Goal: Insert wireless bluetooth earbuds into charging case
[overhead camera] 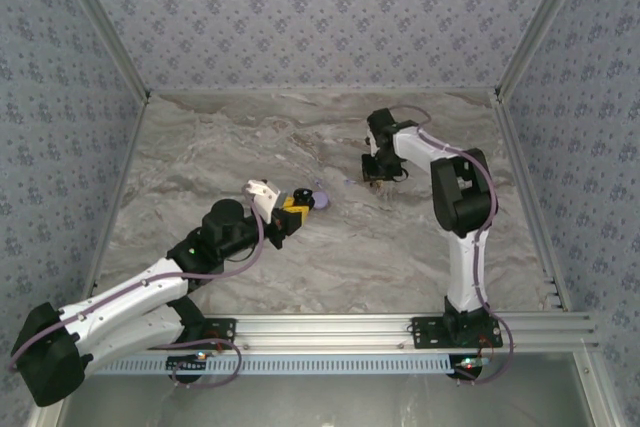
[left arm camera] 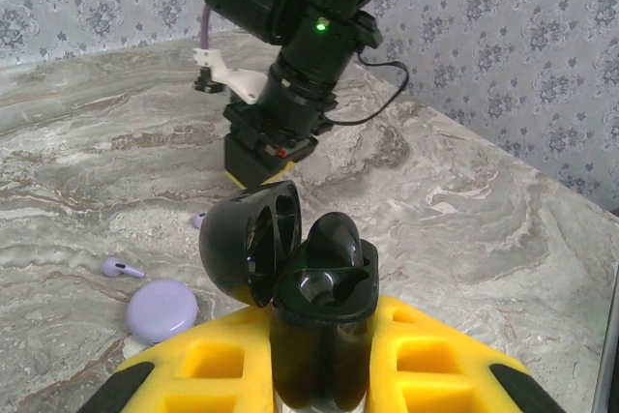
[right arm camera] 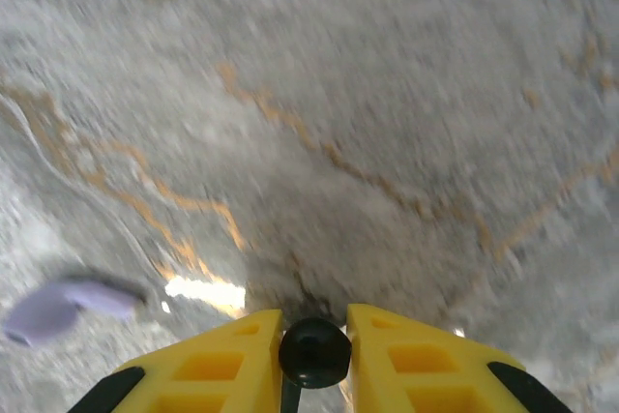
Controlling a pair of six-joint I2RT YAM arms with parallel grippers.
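The case [left arm camera: 324, 282] stands clamped in the left gripper [overhead camera: 297, 203], lid [left arm camera: 247, 244] open, above the middle of the worktop [overhead camera: 400, 247]. The right gripper [overhead camera: 377, 180], nearer the far right corner, pinches a black earbud [right arm camera: 314, 351]. Carry it over slowly, line it up over a pocket, and hold the case steady.

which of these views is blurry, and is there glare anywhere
Right wrist view: the table is smeared by blur, with a bright glare patch near the fingers, while the earbud in the right gripper looks sharper. Left wrist view: crisp, the open charging case in the left gripper is in focus. Top external view: evenly lit, no glare.
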